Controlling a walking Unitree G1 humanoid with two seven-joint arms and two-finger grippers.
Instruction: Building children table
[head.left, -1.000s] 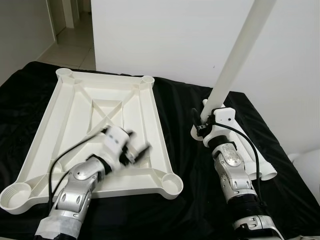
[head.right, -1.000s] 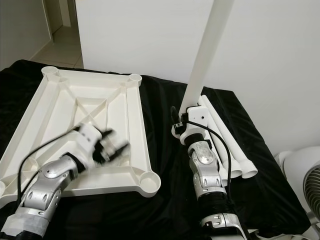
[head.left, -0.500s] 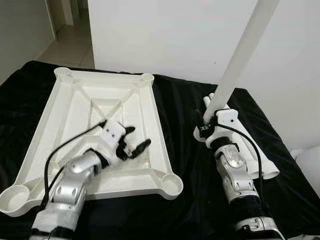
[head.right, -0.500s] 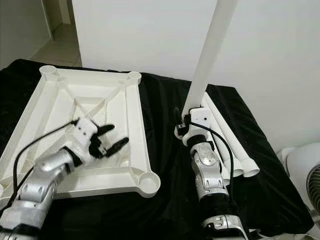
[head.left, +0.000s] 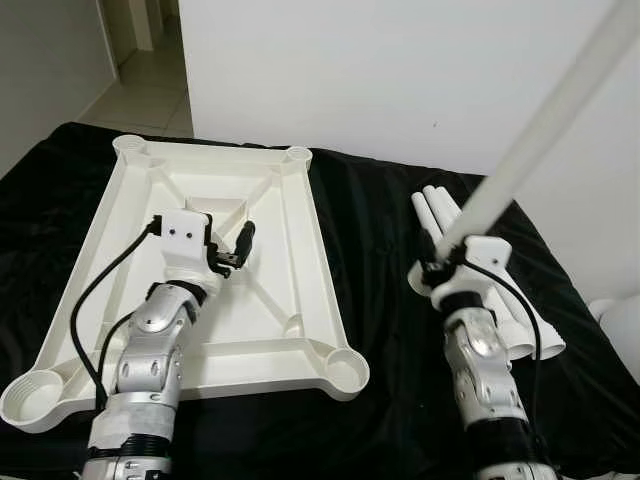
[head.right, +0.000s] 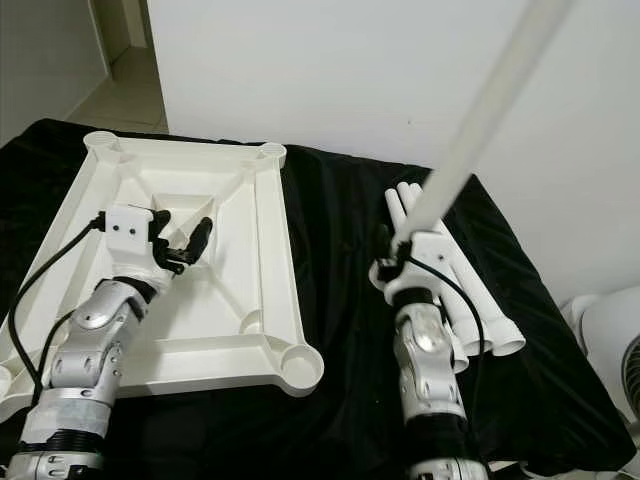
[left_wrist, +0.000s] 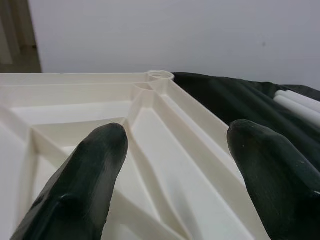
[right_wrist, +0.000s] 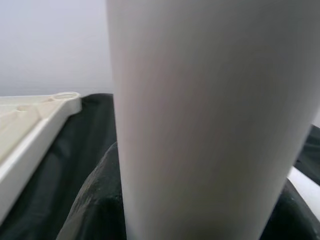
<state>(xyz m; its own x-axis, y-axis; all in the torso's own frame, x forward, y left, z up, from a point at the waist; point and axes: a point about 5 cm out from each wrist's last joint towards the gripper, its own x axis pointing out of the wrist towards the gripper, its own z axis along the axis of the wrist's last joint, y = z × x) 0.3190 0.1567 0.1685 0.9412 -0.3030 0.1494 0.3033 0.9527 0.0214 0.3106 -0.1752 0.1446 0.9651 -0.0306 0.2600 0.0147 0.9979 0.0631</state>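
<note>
A white table top (head.left: 318, 240) lies upside down on black cloth, a round socket (head.left: 345, 368) at each corner. My left gripper (head.left: 235, 248) hovers open over its ribbed middle, nothing between the black fingers (left_wrist: 95, 165). My right gripper (head.left: 445, 262) is shut on a long white table leg (head.left: 540, 130) that leans up and to the right. In the right wrist view the leg (right_wrist: 210, 115) stands between the dark fingers (right_wrist: 95, 200). Three spare legs (head.left: 528, 325) lie side by side on the cloth, right behind the right gripper.
The black cloth (head.left: 380, 220) covers the whole work surface, with a white wall close behind. A doorway with tiled floor (head.left: 150, 90) opens at the far left. A white fan (head.right: 610, 330) stands off the right edge.
My left gripper swung from the near right rim up toward the middle of the table top, staying open. The right arm shifted right and tipped the held leg further to the right.
</note>
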